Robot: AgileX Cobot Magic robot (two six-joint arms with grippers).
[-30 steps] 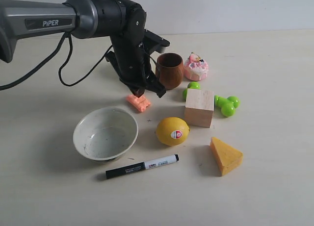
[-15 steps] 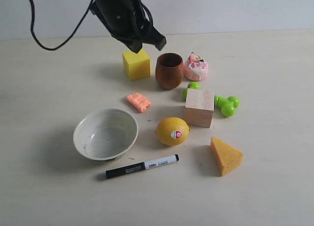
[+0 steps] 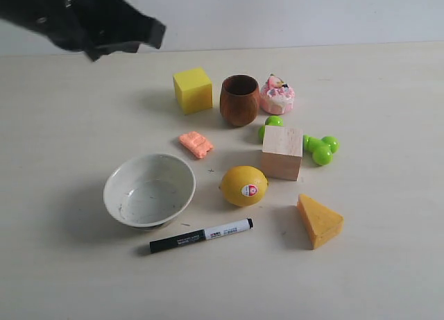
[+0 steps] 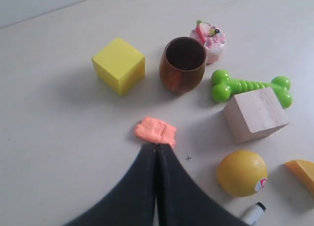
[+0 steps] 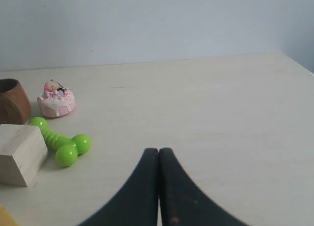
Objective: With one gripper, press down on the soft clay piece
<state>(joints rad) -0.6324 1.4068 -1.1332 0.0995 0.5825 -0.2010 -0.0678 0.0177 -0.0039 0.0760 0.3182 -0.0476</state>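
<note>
The soft clay piece [image 3: 195,144] is a small salmon-pink flattened lump lying on the table between the white bowl and the brown cup. In the left wrist view the clay [image 4: 155,130] shows just beyond the tips of my left gripper [image 4: 157,146], which is shut with nothing in it. From the exterior view that gripper [image 3: 149,34] is a blurred black shape high at the top left, well clear of the clay. My right gripper [image 5: 158,150] is shut and empty over bare table, and the exterior view does not show it.
Around the clay stand a yellow cube [image 3: 192,89], a brown cup [image 3: 239,100], a pink cake toy [image 3: 277,96], a green bone toy [image 3: 320,148], a wooden block [image 3: 282,152], a lemon [image 3: 243,186], an orange wedge [image 3: 318,221], a white bowl [image 3: 149,190] and a marker [image 3: 201,235].
My left gripper has lifted off the clay and swung up and to the left, uncovering the yellow cube. The clay stays in place.
</note>
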